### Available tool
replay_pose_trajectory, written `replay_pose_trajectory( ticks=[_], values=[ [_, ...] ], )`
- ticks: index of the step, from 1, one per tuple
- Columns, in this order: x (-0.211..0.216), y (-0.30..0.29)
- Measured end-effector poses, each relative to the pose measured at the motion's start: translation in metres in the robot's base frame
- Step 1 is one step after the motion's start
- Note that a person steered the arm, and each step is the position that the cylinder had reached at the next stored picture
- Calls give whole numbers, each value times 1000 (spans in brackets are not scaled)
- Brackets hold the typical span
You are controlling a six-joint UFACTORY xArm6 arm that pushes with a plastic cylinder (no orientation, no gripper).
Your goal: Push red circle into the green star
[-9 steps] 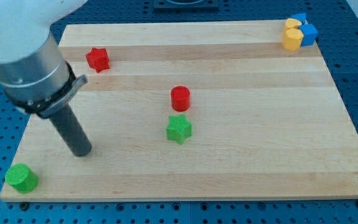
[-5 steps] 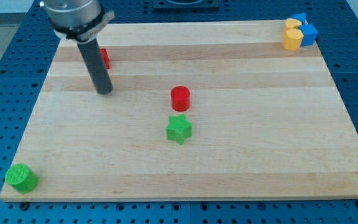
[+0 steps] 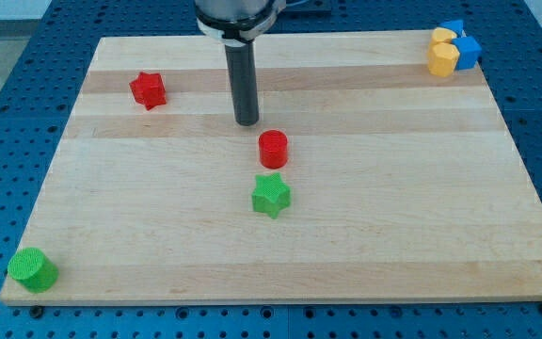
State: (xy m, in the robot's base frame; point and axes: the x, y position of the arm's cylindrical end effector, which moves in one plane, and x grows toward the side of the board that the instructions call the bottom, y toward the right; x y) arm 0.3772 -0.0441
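The red circle (image 3: 273,149) sits near the board's middle. The green star (image 3: 271,196) lies just below it in the view, with a small gap between them. My tip (image 3: 247,121) rests on the board a little above and to the left of the red circle, not touching it. The dark rod rises from the tip to the view's top edge.
A red star (image 3: 148,89) lies at the upper left. A green circle (image 3: 33,269) sits at the board's lower left corner. A yellow block (image 3: 442,56) and blue blocks (image 3: 466,47) are clustered at the upper right corner. The wooden board (image 3: 393,207) ends near the view's edges.
My tip has swept from the board's lower left, up past the red star, and to the right to just above the red circle. No block has moved.
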Motion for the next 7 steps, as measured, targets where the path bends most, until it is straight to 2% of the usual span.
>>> replay_pose_trajectory(
  ticks=[2, 3, 7],
  values=[
    [2, 38],
    [18, 39],
    [55, -1]
  ],
)
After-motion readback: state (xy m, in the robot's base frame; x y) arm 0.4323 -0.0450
